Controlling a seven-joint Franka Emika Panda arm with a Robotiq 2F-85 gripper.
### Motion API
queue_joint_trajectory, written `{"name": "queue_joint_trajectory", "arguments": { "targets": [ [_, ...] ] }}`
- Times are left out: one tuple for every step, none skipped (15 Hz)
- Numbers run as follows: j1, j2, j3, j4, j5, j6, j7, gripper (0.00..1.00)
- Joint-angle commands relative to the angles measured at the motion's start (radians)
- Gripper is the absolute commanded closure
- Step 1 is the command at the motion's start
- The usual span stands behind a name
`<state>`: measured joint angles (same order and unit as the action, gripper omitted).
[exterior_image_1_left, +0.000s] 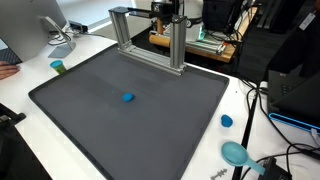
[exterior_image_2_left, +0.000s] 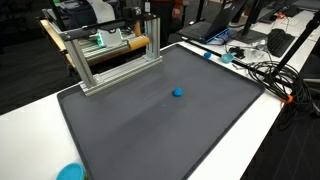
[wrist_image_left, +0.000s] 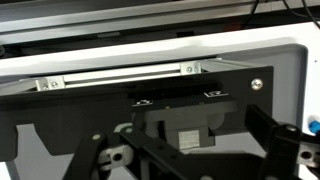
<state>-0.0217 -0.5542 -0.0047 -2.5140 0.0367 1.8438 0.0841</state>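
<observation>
My gripper (wrist_image_left: 190, 140) is open and empty; its two dark fingers stand wide apart at the bottom of the wrist view. It hangs high at the back of the table over the aluminium frame (exterior_image_1_left: 150, 45), and its fingers are out of sight in both exterior views (exterior_image_1_left: 165, 12) (exterior_image_2_left: 150, 12). The wrist view looks down on the frame's rail (wrist_image_left: 120, 78) and the far edge of the dark mat (wrist_image_left: 60, 110). A small blue object (exterior_image_1_left: 128, 98) (exterior_image_2_left: 178, 93) lies alone near the middle of the mat (exterior_image_1_left: 90, 120) (exterior_image_2_left: 140, 130), well away from the gripper.
A blue cap (exterior_image_1_left: 227, 121) and a teal scoop (exterior_image_1_left: 236, 152) lie on the white table beside the mat. A teal cup (exterior_image_1_left: 58, 67) stands near a monitor (exterior_image_1_left: 45, 20). A teal object (exterior_image_2_left: 70, 172) sits at the mat's corner. Cables (exterior_image_2_left: 265, 70) trail along one side.
</observation>
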Motion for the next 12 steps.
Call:
{"name": "queue_joint_trajectory", "arguments": {
  "targets": [
    [-0.012, -0.086, -0.003, -0.045, 0.021, 0.049, 0.028, 0.0],
    [-0.014, -0.112, -0.004, -0.056, 0.023, 0.064, 0.033, 0.0],
    [-0.02, -0.139, 0.003, -0.073, 0.012, 0.091, 0.047, 0.0],
    [-0.019, -0.162, 0.005, -0.09, 0.009, 0.125, 0.044, 0.0],
    [-0.018, -0.178, 0.008, -0.105, 0.008, 0.156, 0.047, 0.0],
    [-0.02, -0.191, 0.013, -0.117, 0.009, 0.186, 0.057, 0.0],
    [-0.029, -0.199, 0.029, -0.132, -0.005, 0.22, 0.082, 0.0],
    [-0.039, -0.205, 0.046, -0.143, -0.021, 0.239, 0.11, 0.0],
    [-0.05, -0.21, 0.062, -0.155, -0.034, 0.252, 0.141, 0.0],
    [-0.026, -0.17, 0.03, -0.109, -0.01, 0.208, 0.088, 0.0],
    [-0.032, -0.176, 0.041, -0.121, -0.016, 0.222, 0.106, 0.0],
    [-0.036, -0.18, 0.049, -0.129, -0.019, 0.229, 0.118, 0.0]
  ]
}}
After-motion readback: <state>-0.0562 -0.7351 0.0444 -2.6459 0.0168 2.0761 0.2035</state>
